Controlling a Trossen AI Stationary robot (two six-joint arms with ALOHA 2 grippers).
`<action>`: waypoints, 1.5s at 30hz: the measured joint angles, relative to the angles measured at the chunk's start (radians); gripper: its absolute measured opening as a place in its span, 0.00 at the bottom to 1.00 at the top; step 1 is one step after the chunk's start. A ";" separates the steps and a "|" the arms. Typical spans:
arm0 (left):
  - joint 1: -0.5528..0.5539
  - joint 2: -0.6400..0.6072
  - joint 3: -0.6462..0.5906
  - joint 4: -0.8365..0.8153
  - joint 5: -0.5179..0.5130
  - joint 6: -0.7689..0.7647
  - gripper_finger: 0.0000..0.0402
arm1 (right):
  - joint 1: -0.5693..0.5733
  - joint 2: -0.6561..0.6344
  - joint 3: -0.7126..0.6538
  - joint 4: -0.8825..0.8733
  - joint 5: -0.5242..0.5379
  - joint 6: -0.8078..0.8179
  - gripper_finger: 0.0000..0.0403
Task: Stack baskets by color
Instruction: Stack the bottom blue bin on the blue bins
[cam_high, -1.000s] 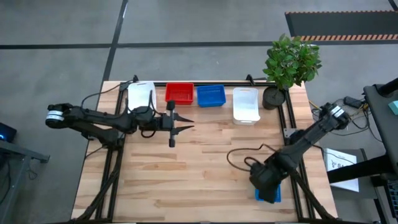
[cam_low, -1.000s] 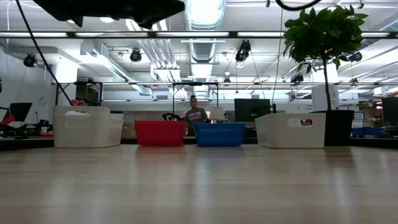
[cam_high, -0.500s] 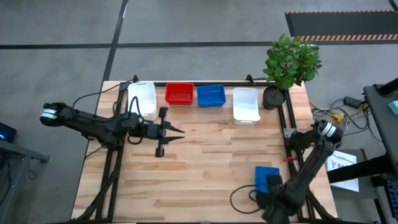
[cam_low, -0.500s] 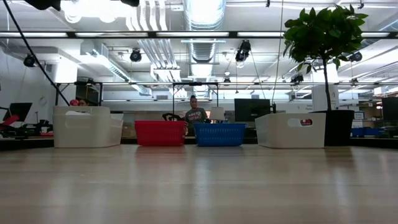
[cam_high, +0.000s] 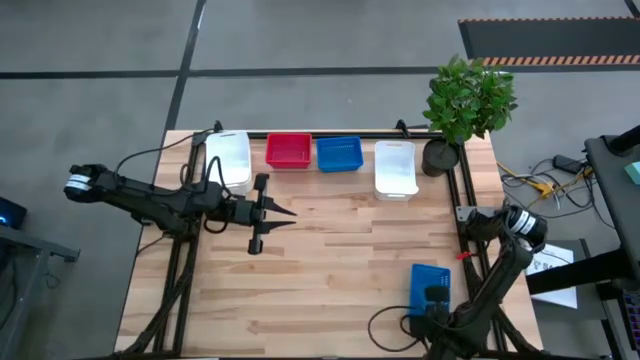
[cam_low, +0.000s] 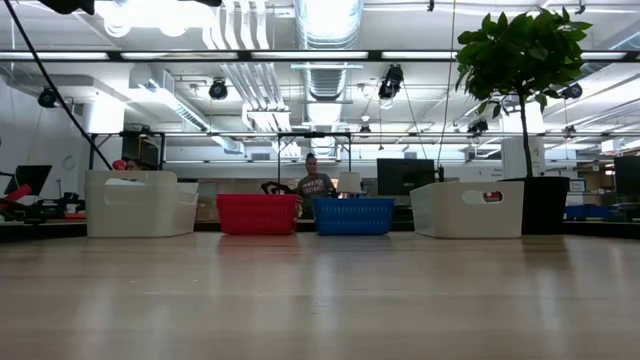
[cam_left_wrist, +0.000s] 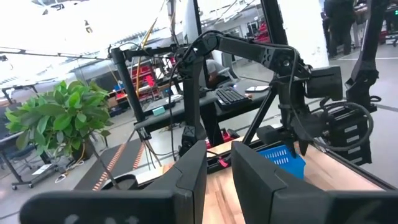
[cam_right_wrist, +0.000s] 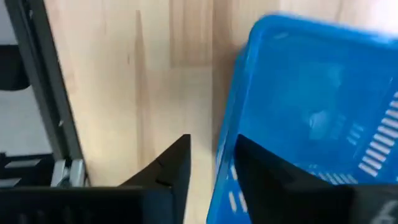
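A blue basket lies flat on the table near the right near corner; the left wrist view shows this blue basket too. My right gripper points down at its near end, open, with one finger inside the basket and one outside its side wall. Along the far edge stand a white basket, a red basket, a blue basket and another white basket. My left gripper hovers level over the left half of the table, narrowly open and holding nothing. My right gripper has the blue basket's side wall between its fingers, coming from above at the basket's near end. Wood shows between the outer finger and the wall. Whether the inner finger touches the wall, I cannot tell. The basket rests flat on the table.
A black pot with a green plant stands at the far right corner. A cable loops on the table beside the right arm. Bare wood fills the table's middle. A person shows in the room beyond.
My right arm has swung toward the table's near right corner and sunk. The blue basket, earlier half hidden under the gripper, now lies flat in plain view. My left gripper has drawn back a little toward the table's left edge, then kept still.
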 joint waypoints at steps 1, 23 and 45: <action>0.000 0.000 0.000 -0.001 0.000 0.000 0.14 | -0.008 0.006 0.000 -0.001 0.017 -0.005 0.24; 0.000 0.002 -0.002 -0.160 -0.039 -0.006 0.14 | -0.485 -0.029 -0.005 0.113 0.183 -0.034 0.03; 0.000 0.037 -0.029 -0.013 -0.054 -0.077 0.14 | -0.765 -0.068 0.079 0.156 0.123 -0.311 0.45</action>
